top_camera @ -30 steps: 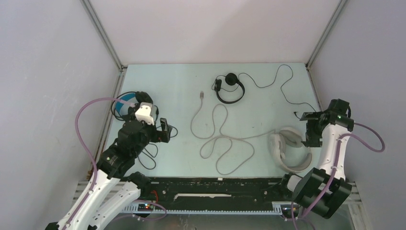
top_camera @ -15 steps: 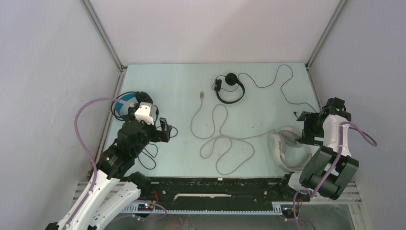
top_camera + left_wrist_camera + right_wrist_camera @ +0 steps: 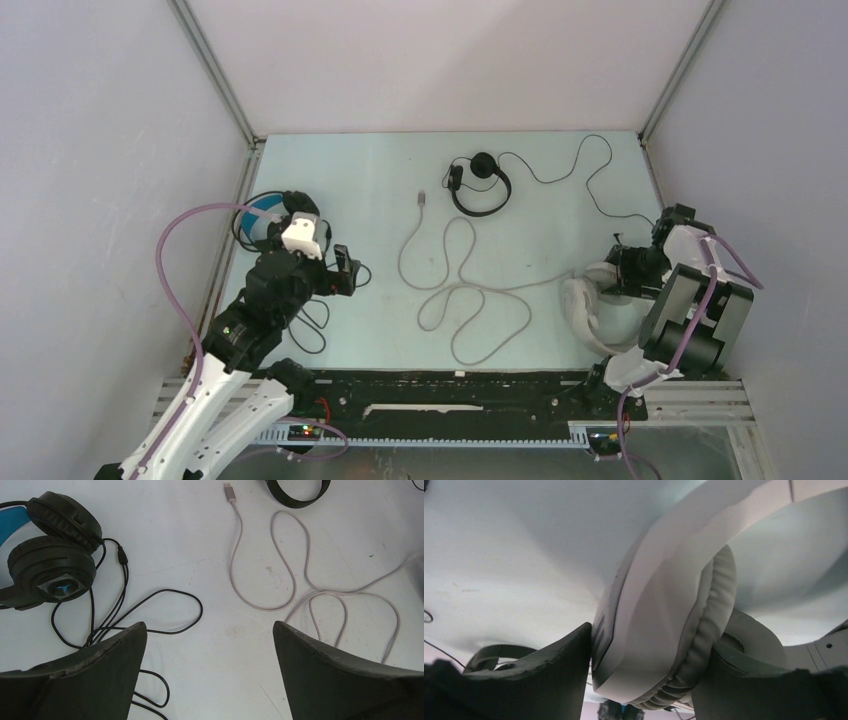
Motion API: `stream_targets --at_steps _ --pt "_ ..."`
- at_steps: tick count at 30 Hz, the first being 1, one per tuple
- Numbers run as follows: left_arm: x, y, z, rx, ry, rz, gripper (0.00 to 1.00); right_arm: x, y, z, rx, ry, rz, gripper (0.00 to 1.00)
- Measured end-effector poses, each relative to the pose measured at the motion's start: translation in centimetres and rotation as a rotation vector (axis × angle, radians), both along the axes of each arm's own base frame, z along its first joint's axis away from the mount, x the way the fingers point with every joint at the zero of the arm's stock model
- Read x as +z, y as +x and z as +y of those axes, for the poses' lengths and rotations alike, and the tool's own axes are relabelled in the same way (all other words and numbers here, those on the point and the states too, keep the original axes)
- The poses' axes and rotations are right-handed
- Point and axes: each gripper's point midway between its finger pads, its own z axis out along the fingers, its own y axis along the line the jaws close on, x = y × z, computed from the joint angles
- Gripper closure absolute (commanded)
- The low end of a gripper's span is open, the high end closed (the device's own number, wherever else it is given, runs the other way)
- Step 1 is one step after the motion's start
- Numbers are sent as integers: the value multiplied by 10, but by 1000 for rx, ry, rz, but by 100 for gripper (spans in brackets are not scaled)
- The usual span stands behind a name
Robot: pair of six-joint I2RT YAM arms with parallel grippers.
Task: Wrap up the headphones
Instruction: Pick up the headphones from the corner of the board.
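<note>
Right end effector (image 3: 651, 642) gripped one ear cup of the white over-ear headset (image 3: 659, 615): one finger sat against the hard shell, the other against the cushion. In the overhead view this headset (image 3: 590, 318) lay at the near right of the surface (image 3: 370, 170), beside the right arm. Its grey cable (image 3: 470, 300) ran left in loose loops over the middle of the surface and ended at a USB plug (image 3: 229, 491). Left end effector (image 3: 207, 625) was wide open with nothing between the fingers, held above the near left area. The bulky black headset with blue lining (image 3: 50, 565) lay by the left wall, with its black cord (image 3: 150, 610) sprawled under that end effector. The thin black on-ear headset (image 3: 480, 185) lay far centre, apart from both arms.
</note>
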Motion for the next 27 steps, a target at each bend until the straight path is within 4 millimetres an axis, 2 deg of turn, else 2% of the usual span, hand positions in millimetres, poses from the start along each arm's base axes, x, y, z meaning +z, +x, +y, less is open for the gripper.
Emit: stream_targets --at_steps 7,13,16,19,23,27 --pt "1 -1 -4 -22 -10 0 2 7 12 6 154 -41 -95 44" --pt "0 -2 -9 -46 -17 8 2 48 19 15 321 -158 -273 50" --pt "-2 -2 -10 -49 -15 15 2 64 20 24 413 -197 -345 50" --pt "-2 -2 -10 -50 -15 14 2 80 26 45 561 -221 -438 51" --pt "0 -2 -10 -54 -21 8 2 112 30 89 791 -251 -611 51" --pt "4 -5 -13 -76 -37 -3 2 162 24 133 963 -262 -835 52"
